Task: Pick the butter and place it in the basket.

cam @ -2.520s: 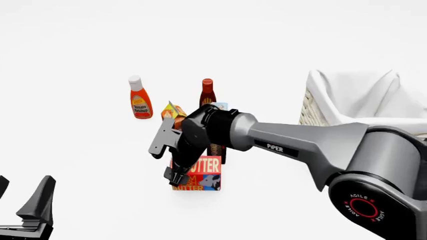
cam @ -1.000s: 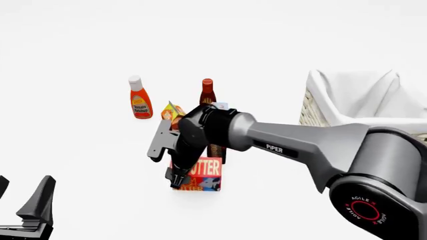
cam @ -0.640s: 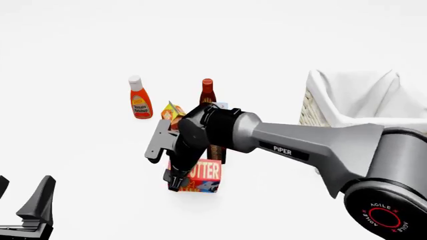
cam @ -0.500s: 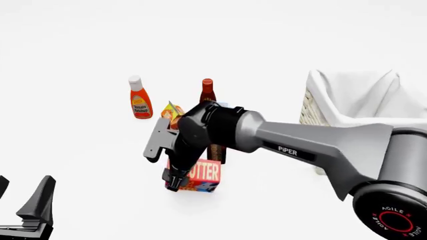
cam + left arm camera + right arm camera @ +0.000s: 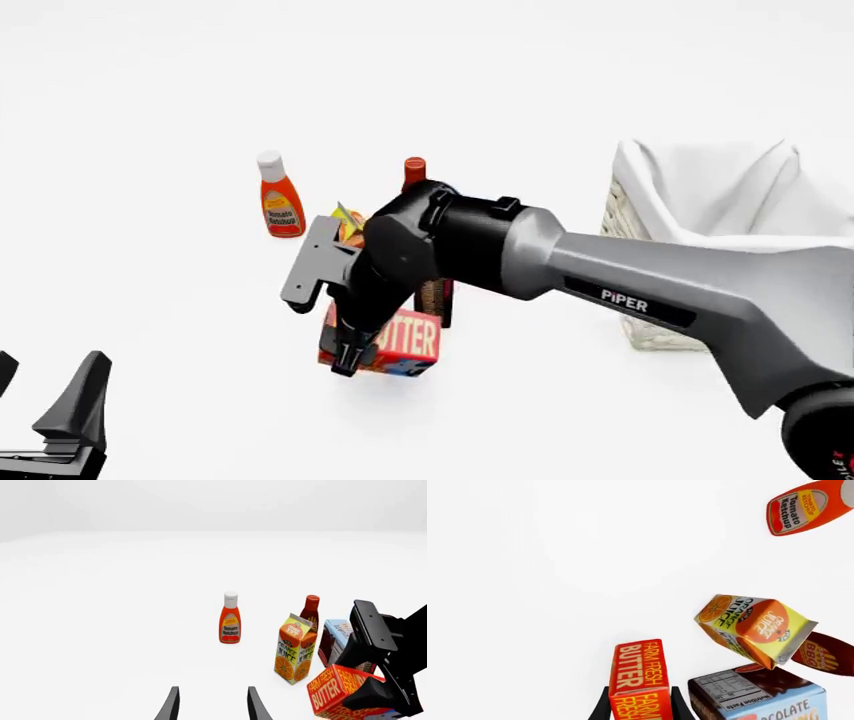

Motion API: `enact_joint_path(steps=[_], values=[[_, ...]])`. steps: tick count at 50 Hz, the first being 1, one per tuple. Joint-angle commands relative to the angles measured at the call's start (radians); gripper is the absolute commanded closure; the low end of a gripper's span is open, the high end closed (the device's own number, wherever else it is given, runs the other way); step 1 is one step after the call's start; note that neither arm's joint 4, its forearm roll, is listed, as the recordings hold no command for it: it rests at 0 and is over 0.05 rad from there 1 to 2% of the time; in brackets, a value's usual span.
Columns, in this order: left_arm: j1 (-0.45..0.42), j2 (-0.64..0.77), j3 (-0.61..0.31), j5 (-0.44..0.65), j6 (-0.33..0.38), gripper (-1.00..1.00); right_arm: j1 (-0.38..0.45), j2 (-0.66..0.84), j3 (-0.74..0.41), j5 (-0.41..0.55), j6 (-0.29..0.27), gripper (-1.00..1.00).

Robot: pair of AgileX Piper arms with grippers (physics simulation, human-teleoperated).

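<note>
The butter (image 5: 404,341), a red-and-orange box, hangs tilted just above the table in my right gripper (image 5: 358,353), which is shut on it. In the right wrist view the butter (image 5: 638,677) sits between the two dark fingers (image 5: 602,707). It also shows in the left wrist view (image 5: 331,692), pinched by the right gripper. The basket (image 5: 627,220), cream wicker with a white cloth lining, stands at the right, well apart from the butter. My left gripper (image 5: 43,400) is open and empty at the near left corner; its fingertips (image 5: 170,707) show in the left wrist view.
Right behind the butter stand a chocolate pudding box (image 5: 435,297), an orange juice carton (image 5: 347,225) and a dark sauce bottle (image 5: 414,171). A tomato ketchup bottle (image 5: 279,197) stands further left. My right arm spans the space between butter and basket.
My right gripper has lifted the butter off the table and tilted it, drifting slightly left. The arm's elbow has swung down and right. The left gripper has not moved.
</note>
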Motion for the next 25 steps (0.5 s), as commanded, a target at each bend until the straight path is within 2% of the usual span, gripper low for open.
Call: enact_joint_path(steps=[1, 15, 20, 25], values=[[0.0, 0.0, 0.0, 0.0, 0.0, -1.0, 0.009, -0.063, 0.007, -0.003, 0.025, 1.0], [0.0, 0.0, 0.0, 0.0, 0.0, -1.0, 0.019, -0.118, 0.04, -0.018, 0.05, 1.0], [0.0, 0.0, 0.0, 0.0, 0.0, -1.0, -0.015, -0.146, 0.045, -0.035, 0.043, 1.0], [0.0, 0.0, 0.0, 0.0, 0.0, -1.0, -0.021, -0.171, 0.051, -0.043, 0.062, 1.0]])
